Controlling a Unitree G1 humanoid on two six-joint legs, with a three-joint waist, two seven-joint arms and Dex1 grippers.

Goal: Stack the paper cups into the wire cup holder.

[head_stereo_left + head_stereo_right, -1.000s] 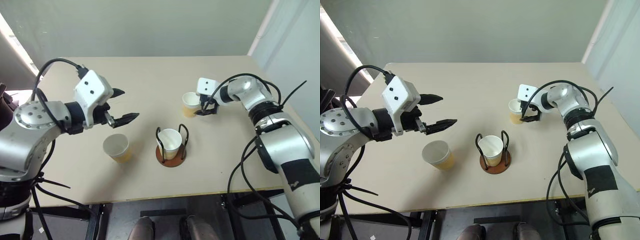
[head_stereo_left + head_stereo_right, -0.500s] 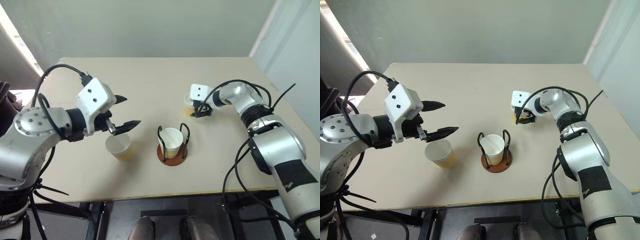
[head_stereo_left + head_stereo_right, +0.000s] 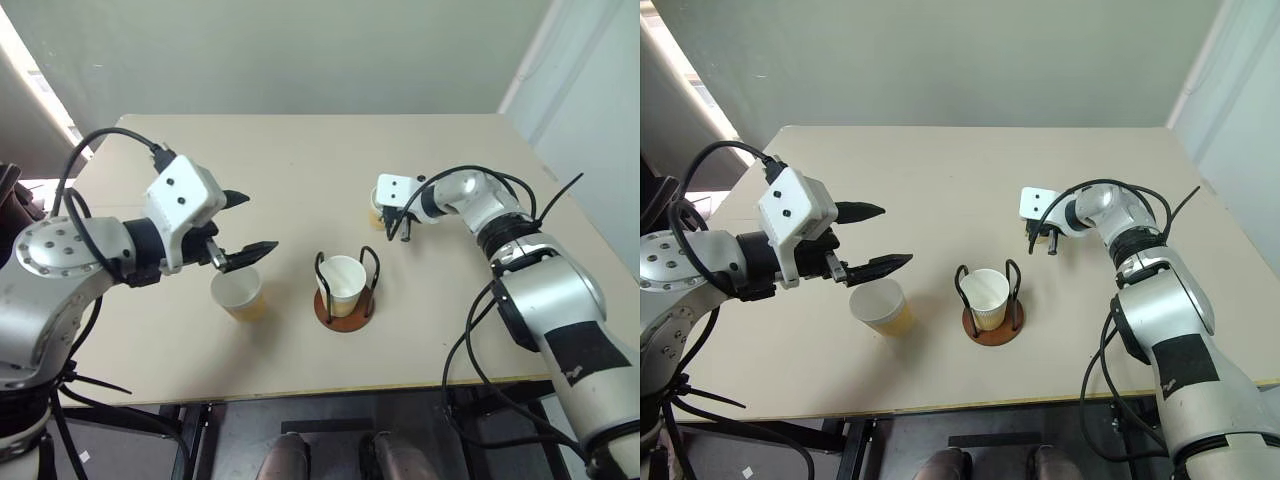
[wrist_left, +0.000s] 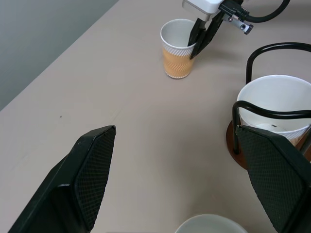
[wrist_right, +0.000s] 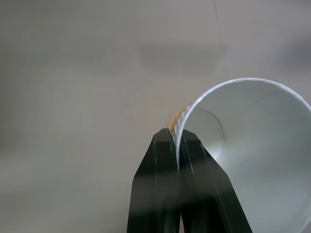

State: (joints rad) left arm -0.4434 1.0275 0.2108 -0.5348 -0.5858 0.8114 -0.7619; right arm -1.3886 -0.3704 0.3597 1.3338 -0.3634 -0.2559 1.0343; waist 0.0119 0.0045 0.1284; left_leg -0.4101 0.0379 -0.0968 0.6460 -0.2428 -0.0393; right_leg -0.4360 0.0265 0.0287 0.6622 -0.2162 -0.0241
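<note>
One paper cup [image 3: 342,278] stands inside the wire cup holder [image 3: 343,309] at the middle of the table. A second paper cup [image 3: 237,292] stands loose to its left. My left gripper [image 3: 260,222] hovers open just above that cup, with nothing between its fingers. The third paper cup [image 4: 178,48] stands upright further back and to the right. My right gripper [image 5: 178,141] is shut on its rim, one finger inside the cup and one outside. In the eye views the right wrist hides most of this cup.
The beige table [image 3: 300,160] has open surface at the back and along the front edge. Black cables loop from both wrists. A pale wall runs behind the table.
My right gripper has shut on the rim of the far cup after settling over it. The left gripper has stayed open, hardly moving.
</note>
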